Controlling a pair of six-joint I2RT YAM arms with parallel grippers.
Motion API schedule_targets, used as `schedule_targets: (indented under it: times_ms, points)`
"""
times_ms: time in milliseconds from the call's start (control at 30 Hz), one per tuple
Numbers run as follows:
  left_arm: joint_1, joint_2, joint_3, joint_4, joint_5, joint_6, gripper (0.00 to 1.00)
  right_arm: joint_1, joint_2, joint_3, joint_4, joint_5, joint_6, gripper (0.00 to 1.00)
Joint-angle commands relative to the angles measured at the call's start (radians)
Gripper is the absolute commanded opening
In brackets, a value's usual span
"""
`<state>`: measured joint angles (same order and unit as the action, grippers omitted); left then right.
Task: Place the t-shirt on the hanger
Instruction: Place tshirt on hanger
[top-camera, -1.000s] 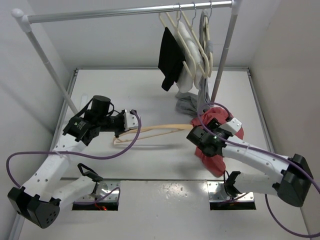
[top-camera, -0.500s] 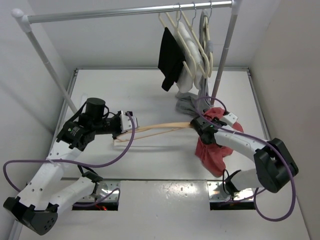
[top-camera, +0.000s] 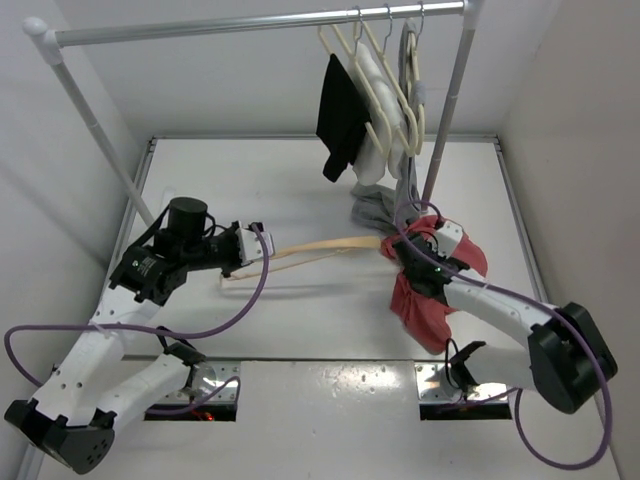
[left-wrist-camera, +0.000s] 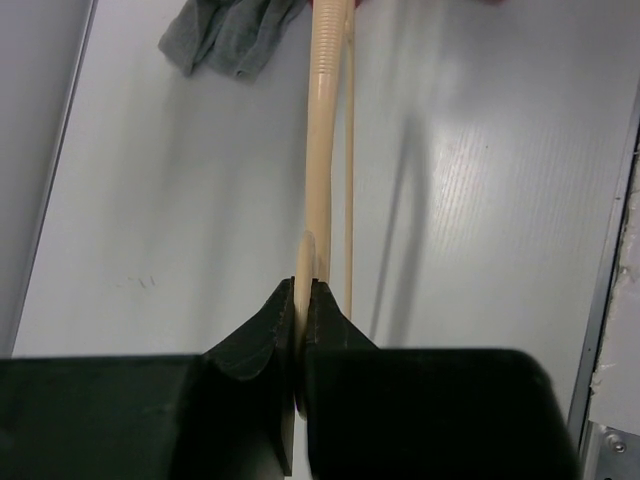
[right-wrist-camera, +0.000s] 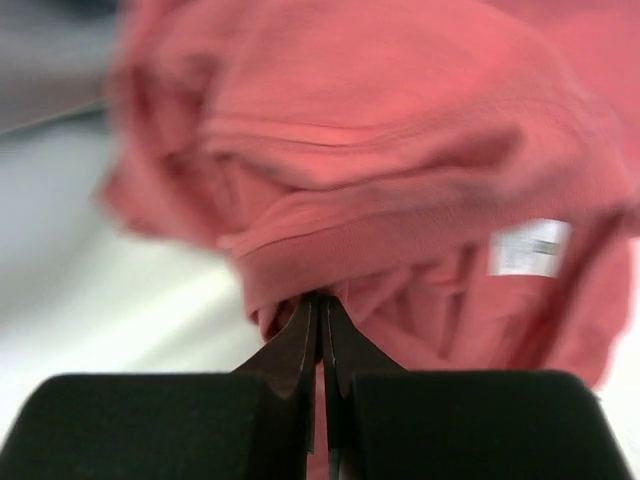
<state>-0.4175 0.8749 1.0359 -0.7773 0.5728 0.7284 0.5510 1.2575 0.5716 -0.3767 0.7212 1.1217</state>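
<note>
left gripper (left-wrist-camera: 301, 300): jaws clamped on hanger (left-wrist-camera: 321, 150)
grey garment (left-wrist-camera: 228, 35): crumpled on table (left-wrist-camera: 490, 200), behind right end of hanger

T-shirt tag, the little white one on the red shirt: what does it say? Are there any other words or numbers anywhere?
The white tag sewn on the t-shirt: too blurred to read, so I cannot tell what it says.
Everywhere else, in all three views: no words, numbers, brands or signs that can be read.
</note>
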Motion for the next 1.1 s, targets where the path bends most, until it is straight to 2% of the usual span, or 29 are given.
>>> schedule_targets:
  times_ms: [0,100,167,233,367,567,667,833,1000,1033,1067]
  points:
    - [-0.009,-0.036,-0.016,0.029,-0.083,-0.004,0.0,0.023,-0.116,-0.038,0.169,-0.153,-0.16,0.0]
    - [-0.009,-0.06,-0.057,0.029,-0.213,-0.045,0.0,0.023,-0.196,-0.111,0.296,-0.367,-0.262,0.0]
    - [0.0,-0.071,-0.057,0.029,-0.295,-0.076,0.0,0.033,-0.224,-0.124,0.329,-0.452,-0.336,0.0]
    - [0.0,-0.071,-0.057,0.039,-0.336,-0.125,0.0,0.062,-0.196,-0.089,0.338,-0.558,-0.373,0.0]
    - [0.0,-0.112,-0.057,0.059,-0.346,-0.156,0.0,0.153,-0.032,0.028,0.329,-0.713,-0.488,0.0]
    - [0.009,-0.169,-0.092,0.084,-0.456,-0.218,0.0,0.297,0.026,0.039,0.424,-0.672,-0.502,0.0]
    - [0.009,-0.178,-0.092,0.084,-0.479,-0.218,0.0,0.381,0.147,0.111,0.453,-0.672,-0.502,0.0]
    - [0.009,-0.188,-0.102,0.084,-0.516,-0.23,0.0,0.487,0.325,0.29,0.499,-0.663,-0.54,0.0]
    - [0.009,-0.209,-0.111,0.084,-0.536,-0.219,0.0,0.559,0.465,0.506,0.484,-0.739,-0.612,0.0]
    - [0.009,-0.209,-0.111,0.084,-0.536,-0.219,0.0,0.56,0.5,0.53,0.475,-0.775,-0.637,0.05]
    - [0.009,-0.209,-0.111,0.084,-0.536,-0.219,0.0,0.57,0.513,0.565,0.445,-0.793,-0.651,0.18]
